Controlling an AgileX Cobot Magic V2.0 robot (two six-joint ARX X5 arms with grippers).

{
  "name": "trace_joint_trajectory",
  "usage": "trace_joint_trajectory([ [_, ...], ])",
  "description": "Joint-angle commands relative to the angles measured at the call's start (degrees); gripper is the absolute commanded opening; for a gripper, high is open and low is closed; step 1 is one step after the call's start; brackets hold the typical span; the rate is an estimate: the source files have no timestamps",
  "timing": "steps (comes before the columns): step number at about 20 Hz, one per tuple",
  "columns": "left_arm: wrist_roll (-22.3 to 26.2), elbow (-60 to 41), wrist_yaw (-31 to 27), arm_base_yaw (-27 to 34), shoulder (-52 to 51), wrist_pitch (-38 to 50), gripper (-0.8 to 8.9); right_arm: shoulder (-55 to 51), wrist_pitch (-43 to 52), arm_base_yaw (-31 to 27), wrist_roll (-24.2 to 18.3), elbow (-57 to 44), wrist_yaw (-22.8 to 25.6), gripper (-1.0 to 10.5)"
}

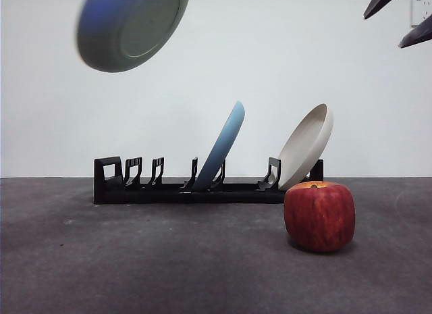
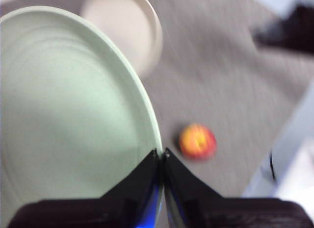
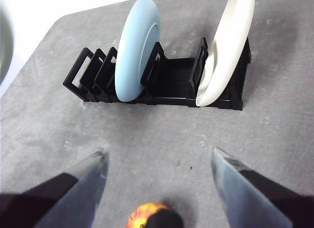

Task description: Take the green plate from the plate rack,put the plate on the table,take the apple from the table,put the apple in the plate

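Observation:
The green plate is held high in the air at the top left of the front view, blurred. My left gripper is shut on its rim; the plate fills the left half of that wrist view. The black plate rack stands on the table and holds the light blue plate and the beige plate. The dark red apple sits on the table in front of the rack's right end. My right gripper is open, high above the apple, its black tips at the front view's top right.
The rack has several vacant holders at its left end. The table's edge runs behind the rack, with a white wall beyond.

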Motion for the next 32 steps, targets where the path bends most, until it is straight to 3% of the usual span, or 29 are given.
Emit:
trace_joint_trajectory([
  [1, 4.6, 0.0, -7.5, -5.9, 0.3, -7.9, -0.08, 0.1, 0.5, 0.1, -0.3, 0.3, 0.2, 3.4],
  [5, 3.7, -5.2, -11.3, -17.0, 0.3, -7.0, -0.08, 0.1, 0.5, 0.1, -0.3, 0.3, 0.2, 3.4],
  [10, -1.6, -21.7, -19.3, -25.0, 0.3, 9.1, -0.09, 0.1, 0.5, 0.1, -0.3, 0.3, 0.2, 3.4],
  [16, -3.2, -37.7, -27.5, -25.6, 4.0, 27.3, -0.09, 0.1, 0.5, 0.1, -0.3, 0.3, 0.2, 3.4],
  [24, -2.8, -39.1, -27.3, -25.4, 16.4, 30.2, -0.08, 0.1, 0.5, 0.1, -0.3, 0.3, 0.2, 3.4],
  [26, -2.9, -39.1, -27.1, -25.3, 17.4, 29.9, 0.16, 0.1, 0.5, 0.1, -0.3, 0.3, 0.1, 3.4],
  [29, -3.5, -39.0, -27.1, -25.4, 17.4, 29.7, 3.17, 0.1, 0.5, 0.3, -0.3, 0.3, 0.0, 3.5],
  [31, -6.1, -38.9, -26.9, -24.6, 16.2, 29.7, 3.55, 0.1, 0.5, 1.5, -0.3, 0.3, 0.1, 3.6],
  [32, -6.9, -38.9, -26.7, -24.3, 14.8, 30.1, 3.55, 0.1, 0.4, 2.3, -0.3, 0.3, 0.1, 4.3],
])
